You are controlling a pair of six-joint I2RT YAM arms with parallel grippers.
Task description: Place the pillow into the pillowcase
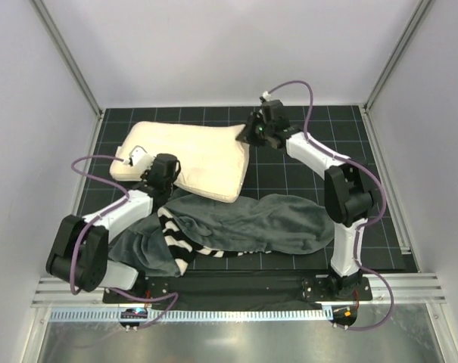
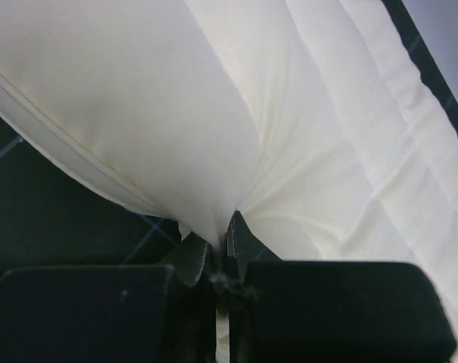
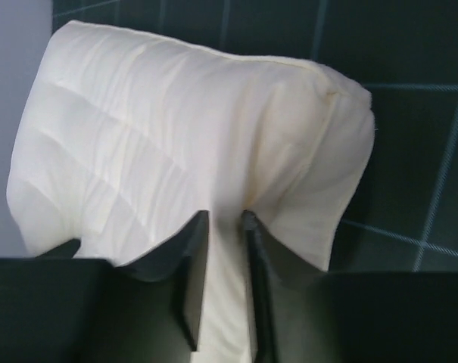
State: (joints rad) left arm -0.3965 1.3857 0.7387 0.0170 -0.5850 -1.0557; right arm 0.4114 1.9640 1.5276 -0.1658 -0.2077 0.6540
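The cream pillow (image 1: pixel 191 155) lies at the back of the mat, its near edge over the pillowcase. My left gripper (image 1: pixel 163 175) is shut on the pillow's near-left edge; in the left wrist view the jaws (image 2: pixel 221 238) pinch a fold of the cream fabric (image 2: pixel 289 113). My right gripper (image 1: pixel 253 134) is opening at the pillow's far-right corner; the right wrist view shows its jaws (image 3: pixel 225 219) slightly open at the pillow (image 3: pixel 176 136). The pillowcase (image 1: pixel 251 223), dark grey with a zebra-striped part (image 1: pixel 179 238), lies flat in front of the pillow.
The black gridded mat (image 1: pixel 380 197) covers the table. White walls and metal frame posts (image 1: pixel 66 57) enclose the cell on three sides. A metal rail (image 1: pixel 229 314) runs along the near edge by the arm bases.
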